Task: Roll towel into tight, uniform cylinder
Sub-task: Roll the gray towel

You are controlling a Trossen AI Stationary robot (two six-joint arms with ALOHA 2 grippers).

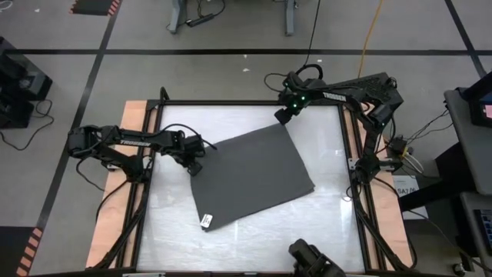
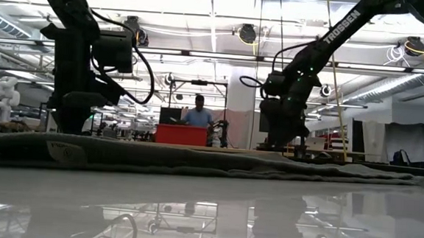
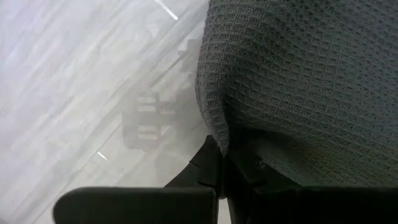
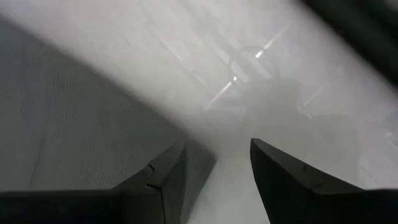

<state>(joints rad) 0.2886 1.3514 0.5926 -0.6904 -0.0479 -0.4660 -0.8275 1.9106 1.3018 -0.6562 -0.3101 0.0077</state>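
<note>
Towel (image 1: 252, 175) lies flat and skewed on the white table (image 1: 323, 231), one single layer with no roll begun, its small white tag (image 1: 206, 221) at the near edge. My left tool (image 1: 195, 164) is clenched on the towel's left corner; the left wrist view shows the waffle weave bunched right between my fingers (image 3: 214, 168), the cloth draped up and over them. My right tool (image 1: 282, 115) sits low at the far corner, its fingers (image 4: 165, 177) parted, one of them over the cloth's edge and the other over bare table, so nothing is pinched there yet.

My reading is that the step in hand is getting a second grip, so that one edge can be turned over as a straight line. To do it well, I want the right tool to close on the corner itself and not on a fold behind it (a deep bite would leave a lump in the core of the roll). Both grips should sit on the same edge, and the edge between them should be pulled taut before I lift. The first turn ought to be small and tight, since it sets the width of everything wound after it. With the towel lying crooked to the table, I should roll square to its own edge, or the cylinder will come out coned.
</note>
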